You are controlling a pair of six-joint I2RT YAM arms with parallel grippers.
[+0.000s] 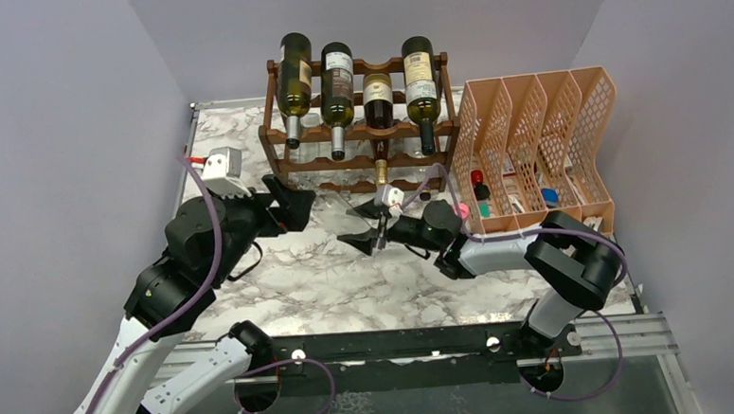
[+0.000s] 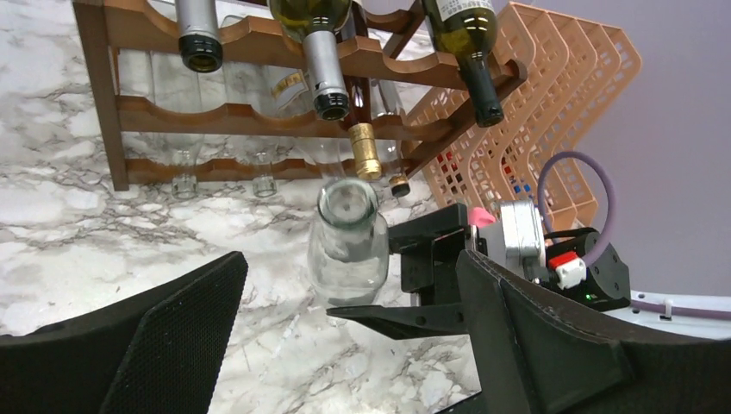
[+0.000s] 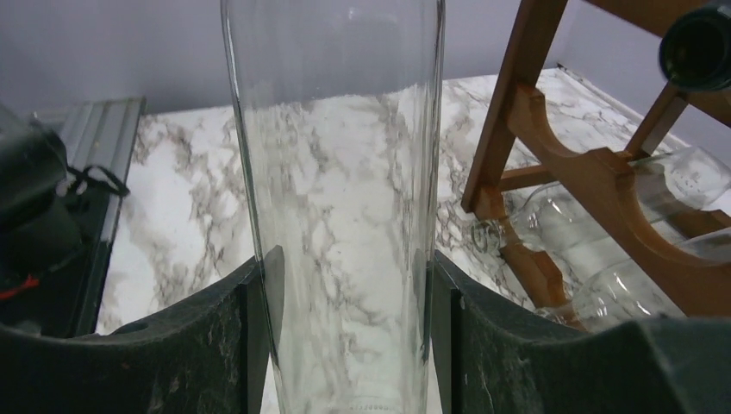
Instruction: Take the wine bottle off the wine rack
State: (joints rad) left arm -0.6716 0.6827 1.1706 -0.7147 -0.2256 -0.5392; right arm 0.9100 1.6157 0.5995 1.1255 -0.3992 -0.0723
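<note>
From above, we see the wine rack (image 1: 269, 98) at the back of the worktop (image 1: 300, 277). Four dark bottles (image 1: 294, 73) lie in its upper slots, and an orange mesh organizer (image 1: 540, 141) stands just beside it on the right. The right fingers (image 1: 355, 240) sit in front of the rack, but whatever lies between them is lost against the marble from here. The left fingers (image 1: 292, 206) hover near the rack's left front corner.

The left wrist camera settles it — a clear wine bottle (image 2: 347, 246) is out of the rack, in front of it, its open mouth turned toward this camera. The right fingers are clamped on its body. Its base is hidden behind its own shoulder, so we cannot tell whether it touches the worktop. The left fingers are spread wide across the bottom of this view, with nothing between them.

In the right wrist view the glass fills the middle and is cut off at top and bottom. A finger presses on each side of it. To the right, more clear bottles (image 3: 586, 216) lie in the rack's lower tiers, and one dark bottle mouth is clipped by the corner.

The worktop is white marble with grey veins — plain pale walls (image 1: 56, 138) close it in on three sides.
</note>
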